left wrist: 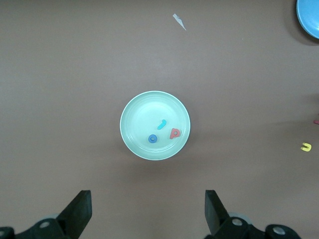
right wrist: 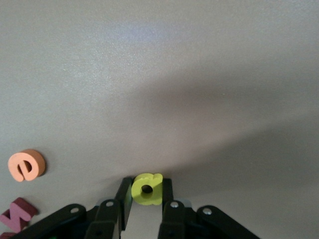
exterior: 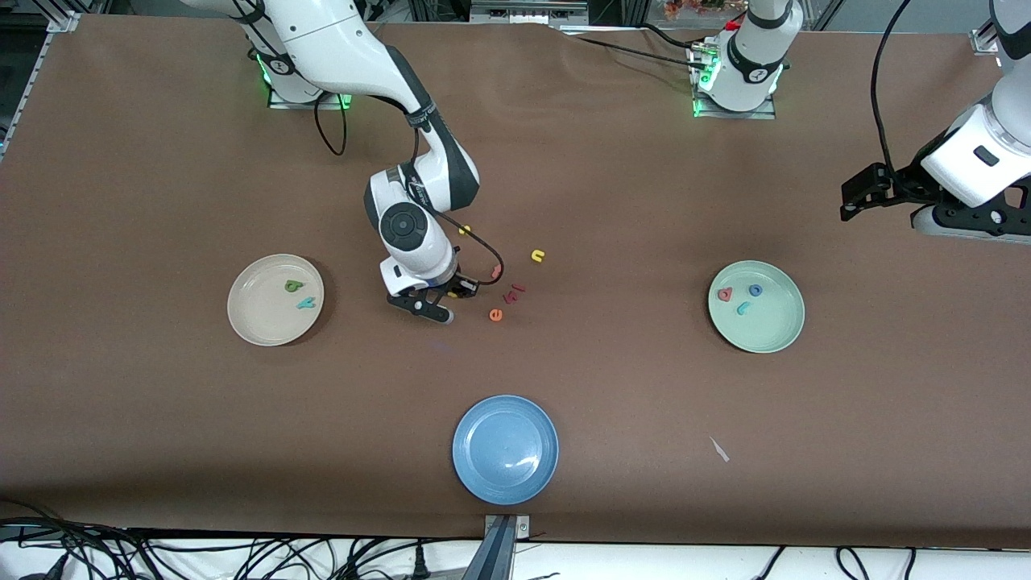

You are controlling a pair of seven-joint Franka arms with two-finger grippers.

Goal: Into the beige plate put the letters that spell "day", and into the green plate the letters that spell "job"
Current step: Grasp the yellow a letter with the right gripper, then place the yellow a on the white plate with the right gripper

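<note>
The right gripper (right wrist: 146, 191) is down at the table in the middle of the scattered letters, its fingers (right wrist: 124, 196) pressed against both sides of the yellow a (right wrist: 147, 189). The orange e (exterior: 495, 315) lies just beside it, toward the left arm's end.

The beige plate (exterior: 250, 310), toward the right arm's end of the table, holds the dark green d (exterior: 293, 285) and the light teal y (exterior: 306, 303).

The green plate (exterior: 777, 326), toward the left arm's end, holds the red b (exterior: 724, 295), the blue o (exterior: 755, 290) and the teal j (exterior: 743, 308).

The left gripper (left wrist: 148, 214) waits above the table near that plate, jaws wide apart and empty.
</note>
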